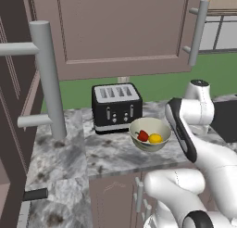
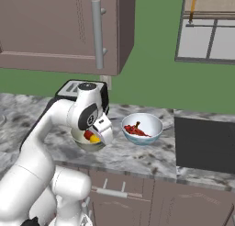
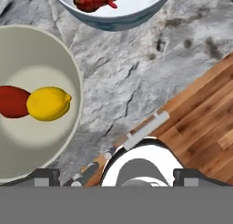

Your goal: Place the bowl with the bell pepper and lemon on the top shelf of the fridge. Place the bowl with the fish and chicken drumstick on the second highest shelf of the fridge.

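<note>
Grey marbled tabletop (image 1: 69, 157) runs beneath brown wall cabinets; from the left base view, a black four-slot toaster (image 1: 115, 106) stands just behind the deep cream-white bowl (image 1: 150, 134), which holds a small glossy red bell pepper (image 1: 143, 136) beside a bright yellow lemon (image 1: 155, 138).

From the right, the white arm hides most of that bowl; a smaller pale-blue-white bowl (image 2: 142, 128) sits close by with a red-orange fish (image 2: 136, 129) inside, perhaps something darker too.

Looking down the hand, the gripper (image 3: 113, 176) hangs above the tabletop edge, fingers spread wide, empty.
</note>
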### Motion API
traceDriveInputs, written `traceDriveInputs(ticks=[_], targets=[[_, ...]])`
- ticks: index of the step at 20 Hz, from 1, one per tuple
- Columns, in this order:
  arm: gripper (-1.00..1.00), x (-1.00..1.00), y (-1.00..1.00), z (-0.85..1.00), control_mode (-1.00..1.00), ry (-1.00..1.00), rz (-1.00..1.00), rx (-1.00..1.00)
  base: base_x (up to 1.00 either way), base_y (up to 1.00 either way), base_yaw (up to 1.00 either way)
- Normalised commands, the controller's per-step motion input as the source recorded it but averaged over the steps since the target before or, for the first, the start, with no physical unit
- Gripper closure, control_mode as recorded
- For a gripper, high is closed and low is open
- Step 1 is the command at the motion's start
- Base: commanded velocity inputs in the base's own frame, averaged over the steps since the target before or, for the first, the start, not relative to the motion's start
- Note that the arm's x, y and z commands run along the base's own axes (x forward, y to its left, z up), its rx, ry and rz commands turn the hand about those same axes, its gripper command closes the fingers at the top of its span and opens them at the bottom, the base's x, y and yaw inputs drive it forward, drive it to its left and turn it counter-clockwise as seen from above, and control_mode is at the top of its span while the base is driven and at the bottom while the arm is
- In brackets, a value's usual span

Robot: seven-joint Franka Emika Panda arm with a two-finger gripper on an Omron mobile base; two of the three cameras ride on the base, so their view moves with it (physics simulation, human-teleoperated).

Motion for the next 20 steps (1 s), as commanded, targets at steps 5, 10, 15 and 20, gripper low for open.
traceDriveInputs(ticks=[5,10,15,20], targets=[[-1.0,0.42,-0.1,-0.24,-1.0,0.01,-0.1,0.0,0.0,0.0,0.0],[-1.0,0.2,-0.06,-0.19,-1.0,0.0,-0.03,0.0,0.0,0.0,0.0],[-1.0,0.21,0.0,-0.32,-1.0,0.0,0.0,0.01,0.0,0.0,0.0],[-1.0,0.29,0.0,-0.28,-1.0,0.0,0.0,0.01,0.0,0.0,0.0]])
